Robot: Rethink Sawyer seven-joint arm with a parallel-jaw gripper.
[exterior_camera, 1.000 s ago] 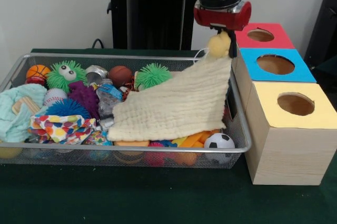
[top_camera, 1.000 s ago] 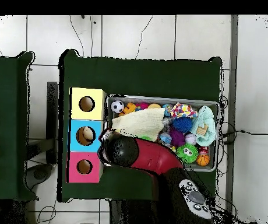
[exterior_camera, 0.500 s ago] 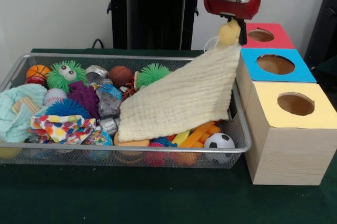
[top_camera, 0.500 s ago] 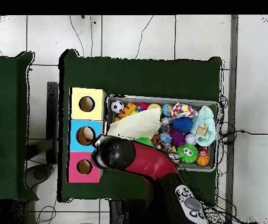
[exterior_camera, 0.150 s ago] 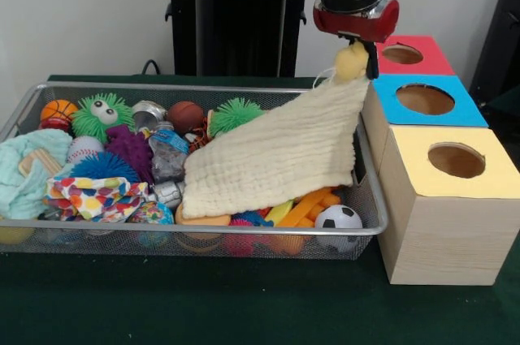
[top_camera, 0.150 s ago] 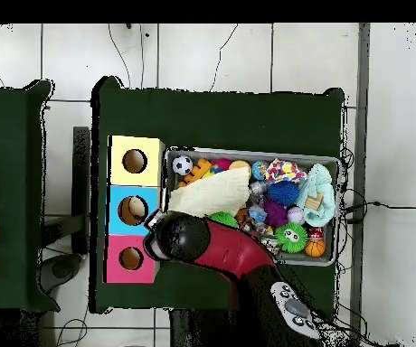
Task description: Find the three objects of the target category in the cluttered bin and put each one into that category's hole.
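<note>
1. Wire bin (exterior_camera, 0.150 s ago: 370,199) on the green worktop (exterior_camera, 0.150 s ago: 195,304), full of balls and toys.
2. Cream cloth (exterior_camera, 0.150 s ago: 276,154): one corner lifted above the bin's right end, the rest draped over the toys.
3. End effector (exterior_camera, 0.150 s ago: 355,57): pinched the cloth's corner, beside the red-topped box (exterior_camera, 0.150 s ago: 422,59).
4. Blue-topped box (exterior_camera, 0.150 s ago: 455,105) and yellow-topped box (exterior_camera, 0.150 s ago: 487,174) stood alongside.

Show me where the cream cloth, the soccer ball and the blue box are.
cream cloth (exterior_camera, 0.150 s ago: 276,158), front view, middle of its hanging face
soccer ball (exterior_camera, 0.150 s ago: 338,218), front view, its front
blue box (exterior_camera, 0.150 s ago: 467,114), front view, bare top corner
</note>
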